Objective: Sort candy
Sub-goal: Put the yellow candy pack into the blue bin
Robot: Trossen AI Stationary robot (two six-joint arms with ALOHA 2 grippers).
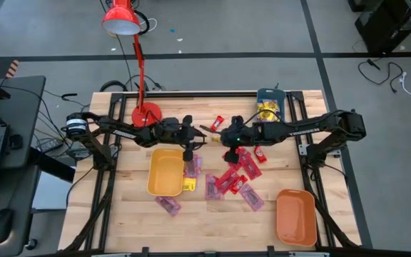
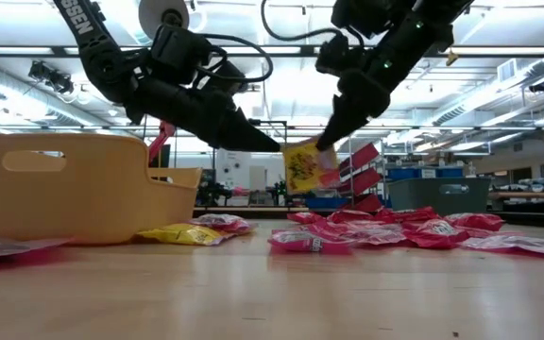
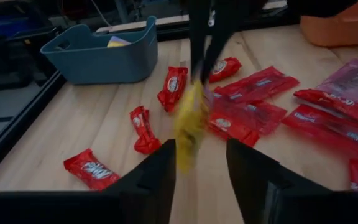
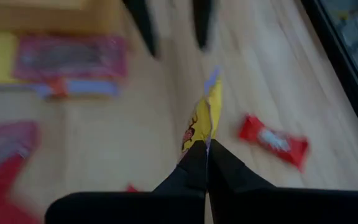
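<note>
A yellow candy packet [image 2: 302,168] hangs in the air above the middle of the table, with my right gripper [image 4: 207,155] shut on it. My left gripper [image 3: 201,168] is open and points at the packet [image 3: 188,127] from the table's left, one finger on either side of its free edge, not touching it. Under and to the right of the grippers, red candy [image 1: 234,175] lies scattered flat on the table. A yellow tray [image 1: 166,171] stands on the table below the left gripper [image 1: 197,132]. My right gripper pinches one end of the yellow packet [image 4: 197,140] between its two fingers. The fingers slant down from the table's right. The packet sticks out past the fingertips toward the left gripper, standing on edge and lifted clear of the table.
A teal tray [image 1: 270,103] with a yellow packet in it stands at the far edge and an orange tray [image 1: 295,216] at the near right. Pink packets [image 1: 166,203] and a yellow one [image 2: 182,233] lie by the yellow tray. A red lamp [image 1: 138,71] stands far left.
</note>
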